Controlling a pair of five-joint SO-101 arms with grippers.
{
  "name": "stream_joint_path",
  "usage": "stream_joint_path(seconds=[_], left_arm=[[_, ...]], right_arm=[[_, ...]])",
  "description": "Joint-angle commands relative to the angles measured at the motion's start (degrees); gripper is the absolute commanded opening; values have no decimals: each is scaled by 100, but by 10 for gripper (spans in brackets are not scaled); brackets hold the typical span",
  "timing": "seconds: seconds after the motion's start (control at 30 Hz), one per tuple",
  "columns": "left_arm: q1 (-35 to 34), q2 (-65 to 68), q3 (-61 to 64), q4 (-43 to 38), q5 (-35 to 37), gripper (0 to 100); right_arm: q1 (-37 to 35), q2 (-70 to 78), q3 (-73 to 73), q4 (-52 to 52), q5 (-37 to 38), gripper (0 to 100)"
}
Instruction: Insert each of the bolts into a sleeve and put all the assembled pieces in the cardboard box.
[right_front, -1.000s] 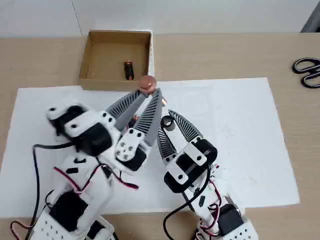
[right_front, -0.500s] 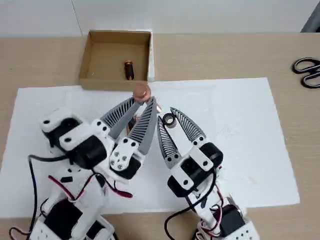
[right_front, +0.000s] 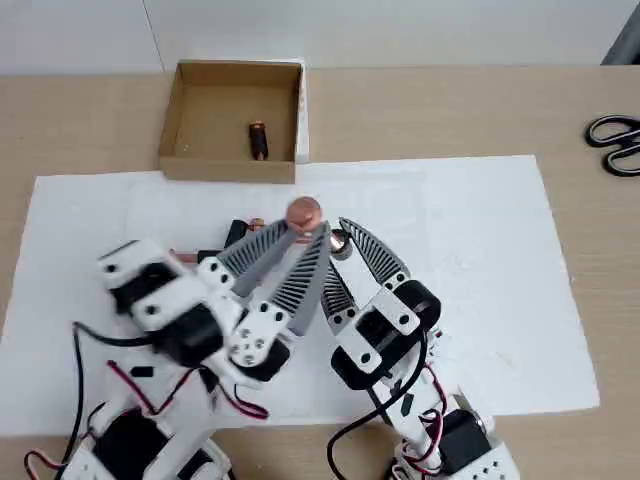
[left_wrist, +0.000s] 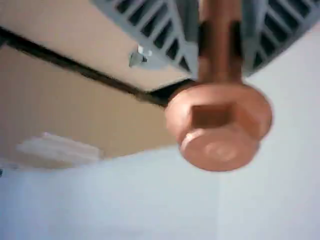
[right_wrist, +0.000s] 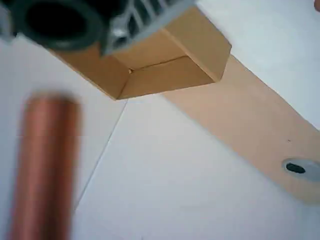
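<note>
From the high view, the left gripper (right_front: 306, 230) is clamping a copper bolt (right_front: 303, 212) by its shaft, with the round head sticking out past the fingertips over the white paper sheet (right_front: 470, 260). Just beside it, the right gripper (right_front: 338, 248) is pinching a dark sleeve (right_front: 337, 241) between its tips, and the sleeve's open end is showing as a ring. Bolt head and sleeve are sitting very close together; I cannot tell whether they are touching. The cardboard box (right_front: 232, 168) is standing beyond the paper's far edge, and one assembled piece (right_front: 258, 140) is lying inside it. More copper and black parts (right_front: 245, 228) are lying on the paper, partly hidden behind the left arm. Scissors (right_front: 615, 145) are resting on the bare table (right_front: 450, 110), well apart from the arms.

In the left wrist view, the grey ribbed fingers (left_wrist: 150, 35) are closing on the bolt's shaft while its flanged head is hanging free of them. The white wall is showing behind it.

In the right wrist view, the sleeve's dark bore is facing the camera at the gripper's tip. A copper shaft is standing near it, over the paper, with a corner of the box behind.
</note>
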Motion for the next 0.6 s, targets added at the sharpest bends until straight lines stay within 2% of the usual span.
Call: stream_joint_path(seconds=[0.0,0.3,0.43,0.57], left_arm=[[44,-44,31,-35,-255,6],[18,-44,31,-53,-299,6],[26,-44,57,-325,-747,6],[26,-44,75,-369,-835,6]], right_arm=[[-22,-22,-352,-22,62,4],[-22,-22,-325,-22,62,4],[-31,-22,-325,-13,53,4],[-31,-22,-325,-13,44,4]])
